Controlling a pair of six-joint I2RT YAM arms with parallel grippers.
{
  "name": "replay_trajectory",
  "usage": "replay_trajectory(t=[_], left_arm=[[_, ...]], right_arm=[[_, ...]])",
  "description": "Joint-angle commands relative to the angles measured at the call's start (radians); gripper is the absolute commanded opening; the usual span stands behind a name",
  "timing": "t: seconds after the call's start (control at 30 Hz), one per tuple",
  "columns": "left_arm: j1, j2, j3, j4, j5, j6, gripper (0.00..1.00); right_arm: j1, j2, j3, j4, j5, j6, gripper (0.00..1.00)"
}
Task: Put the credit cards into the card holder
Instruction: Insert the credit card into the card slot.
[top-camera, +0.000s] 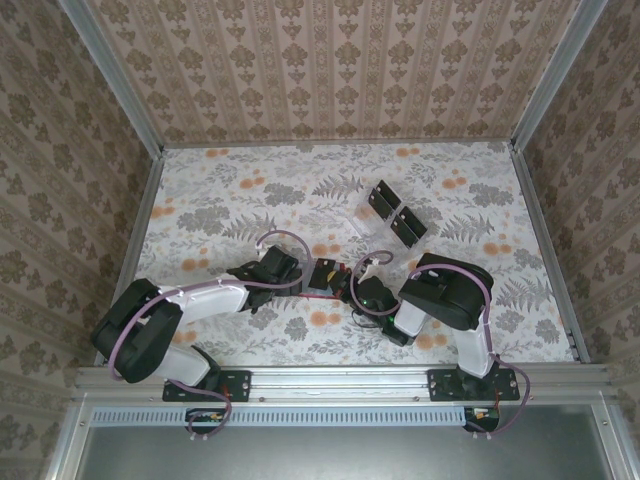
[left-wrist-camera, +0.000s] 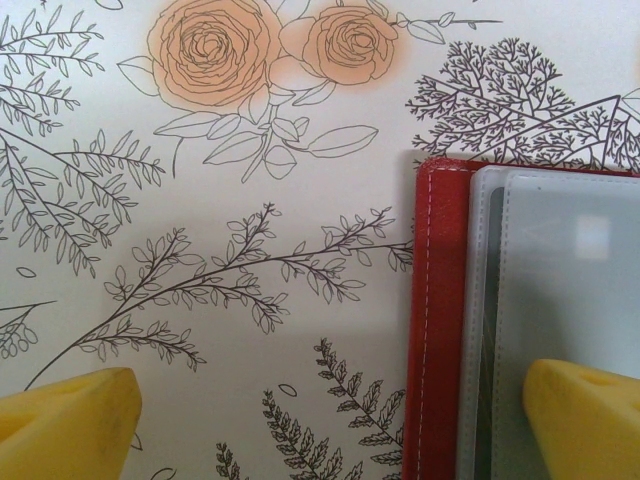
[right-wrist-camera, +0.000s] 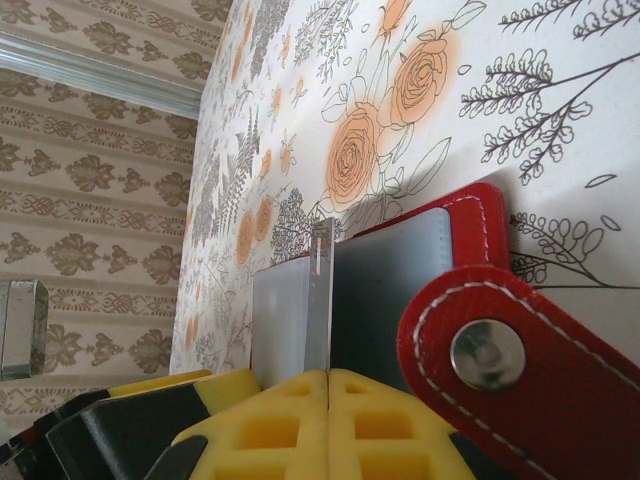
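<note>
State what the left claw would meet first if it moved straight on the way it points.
Probably the card holder: one finger of the left claw lines up with its grey pockets; depth is unclear.

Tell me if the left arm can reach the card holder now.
Probably yes. The left arm has its jaws wide open right over the card holder, one fingertip above its grey pockets, with nothing between. The right arm's jaws pinch a thin card at the opposite side.
</note>
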Motion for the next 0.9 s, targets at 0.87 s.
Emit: replay_trajectory(t=[0.87], left_arm=[[0.010, 0.000, -0.030, -0.085, -0.007, 0.001, 1.00]], right_arm=[[0.028, 0.073, 0.023, -0.018, 0.016, -0.001, 0.00]])
